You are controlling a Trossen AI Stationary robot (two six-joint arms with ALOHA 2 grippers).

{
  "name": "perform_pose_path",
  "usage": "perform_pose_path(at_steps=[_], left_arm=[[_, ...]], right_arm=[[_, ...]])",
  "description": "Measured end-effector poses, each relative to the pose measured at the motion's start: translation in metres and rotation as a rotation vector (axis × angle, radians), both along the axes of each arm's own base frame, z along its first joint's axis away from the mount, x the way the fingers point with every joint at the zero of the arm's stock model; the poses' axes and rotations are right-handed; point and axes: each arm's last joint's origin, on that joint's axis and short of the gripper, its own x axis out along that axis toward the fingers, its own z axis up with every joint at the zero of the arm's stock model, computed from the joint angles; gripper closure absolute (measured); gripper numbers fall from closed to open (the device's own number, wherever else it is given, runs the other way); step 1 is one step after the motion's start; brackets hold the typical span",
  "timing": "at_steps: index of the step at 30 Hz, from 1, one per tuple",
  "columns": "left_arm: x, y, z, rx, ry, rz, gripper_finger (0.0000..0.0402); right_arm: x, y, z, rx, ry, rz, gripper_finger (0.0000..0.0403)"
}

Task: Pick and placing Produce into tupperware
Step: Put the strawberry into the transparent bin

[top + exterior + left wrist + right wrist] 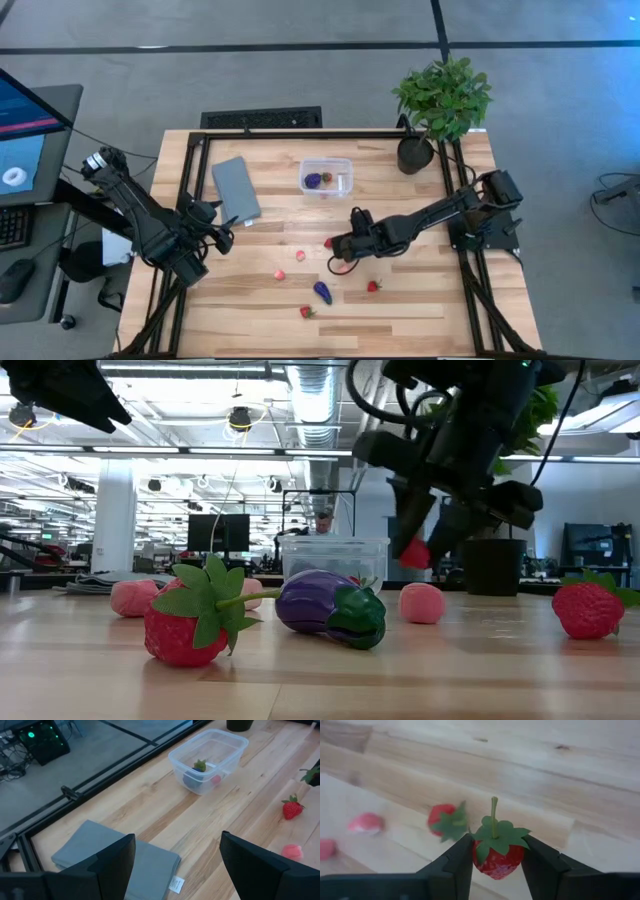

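The wooden worktop (pixel 420 310) sat in a wide open office, with a potted plant (pixel 440 100) at its far right corner and a folded grey cloth (pixel 236 188) lying toward the far left. The tupperware (pixel 327 177) stood near the far edge, about midway along, already holding a purple eggplant (pixel 314 181) and a small red piece. The right gripper (pixel 495 862) hung above the middle of the worktop, its fingers clamped on a strawberry (pixel 498 851), gripped at both sides with the green top and stem pointing up. It was clear of the wood. Another strawberry (pixel 445 821) lay on the boards just under it. Nearer the front edge lay a second eggplant (pixel 322 291), with a strawberry (pixel 307 312) close to that edge and another (pixel 373 286) to its right. Pink pieces (pixel 279 275) were scattered left of centre. The left gripper (pixel 177 865) waited by the left edge, near the cloth, fingers apart and holding nothing.
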Motion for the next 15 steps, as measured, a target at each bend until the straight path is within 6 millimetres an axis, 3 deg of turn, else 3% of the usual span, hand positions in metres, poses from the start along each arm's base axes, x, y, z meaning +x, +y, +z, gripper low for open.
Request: perform_pose_path(at_steps=[15], left_arm=[[0.0, 0.0, 0.0, -0.002, -0.002, 0.0, 0.0122]], right_arm=[[-0.001, -0.043, 0.052, -0.138, -0.185, -0.009, 0.0236]])
